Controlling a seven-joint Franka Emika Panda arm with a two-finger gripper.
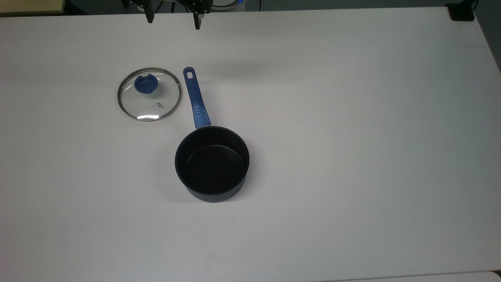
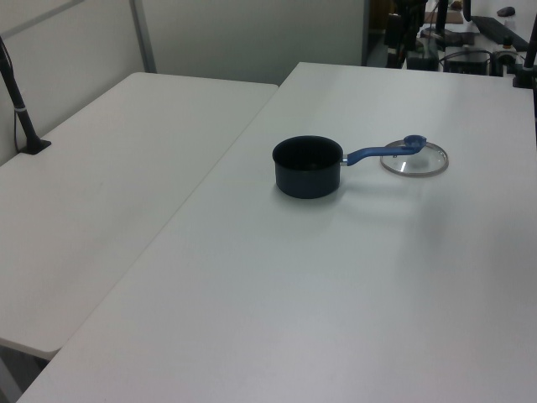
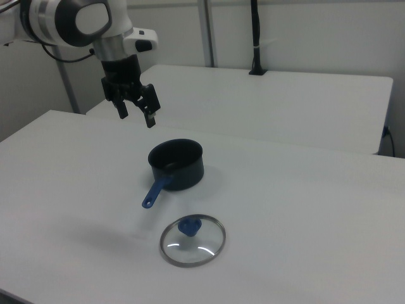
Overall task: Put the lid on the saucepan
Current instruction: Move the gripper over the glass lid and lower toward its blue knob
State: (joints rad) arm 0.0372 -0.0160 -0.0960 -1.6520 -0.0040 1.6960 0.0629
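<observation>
— While the gripper hangs high in the air with its jaws spread wide and nothing between them, where does the lid sit?

— The glass lid lies flat on the white surface, well apart from the jaws. In the top view the two fingertips poke in at the far edge of the surface, and the lid lies nearer than them and a little toward the top view's left. In the right view the jaws hover above and to the right view's left of the saucepan, with the lid lower down, on the near side of the pan.

— And the saucepan itself?

— It stands upright and uncovered, dark inside. Its blue handle runs toward the far edge, just beside the lid's rim on the top view's right. In the left view the handle's end overlaps the lid; whether they touch I cannot tell.

— How many of each?

— One lid with one blue knob and one small vent hole. One saucepan, one handle with one slot hole. One gripper with two fingers. A second white table adjoins on the left view's left.
</observation>
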